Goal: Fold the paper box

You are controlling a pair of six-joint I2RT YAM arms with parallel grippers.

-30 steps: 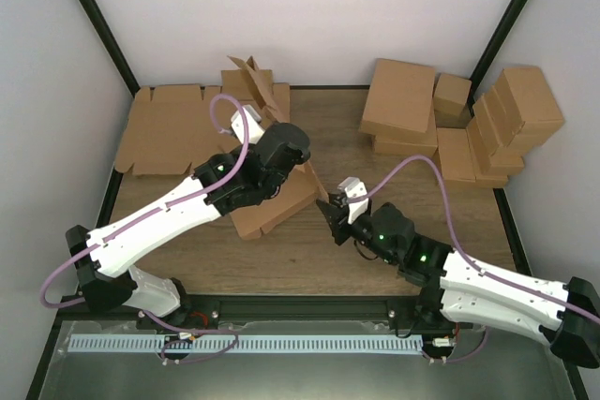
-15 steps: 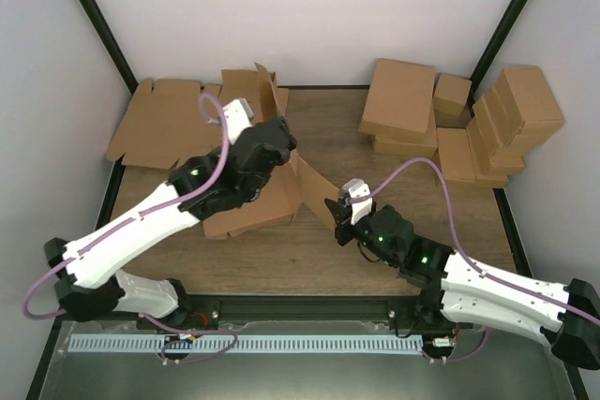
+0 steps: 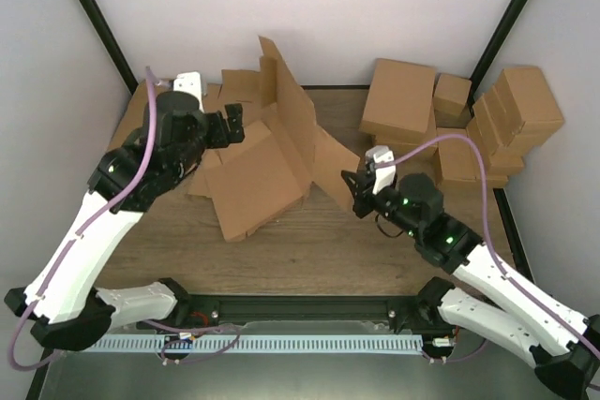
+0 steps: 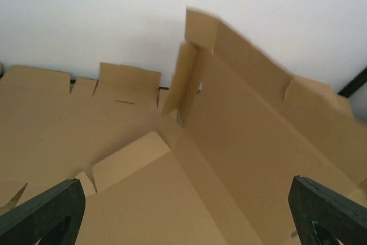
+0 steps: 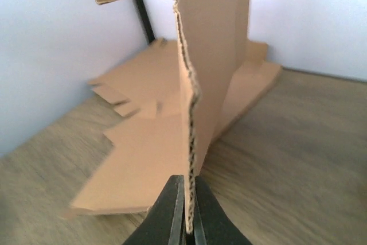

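Note:
The paper box (image 3: 255, 180) is a brown cardboard blank lying mid-table, with one long panel (image 3: 292, 117) raised upright. My right gripper (image 3: 352, 185) is shut on the edge of that raised panel. In the right wrist view the corrugated edge of the box (image 5: 212, 55) runs down between the fingertips of the right gripper (image 5: 187, 202). My left gripper (image 3: 228, 124) hovers open at the box's far left corner, holding nothing. In the left wrist view the left gripper (image 4: 183, 222) has its fingers (image 4: 43, 216) spread wide over the box (image 4: 241, 142).
Flat cardboard blanks (image 3: 129, 124) lie stacked at the back left, also seen as flat blanks (image 4: 57, 101) from the left wrist. Closed brown boxes (image 3: 401, 100) and more boxes (image 3: 516, 110) are piled at the back right. Black frame posts (image 3: 94, 21) stand at the back corners.
My left gripper let go, opened wide and pulled back to the far left. My right gripper shut on the panel's edge and lifted it, so the panel now stands upright.

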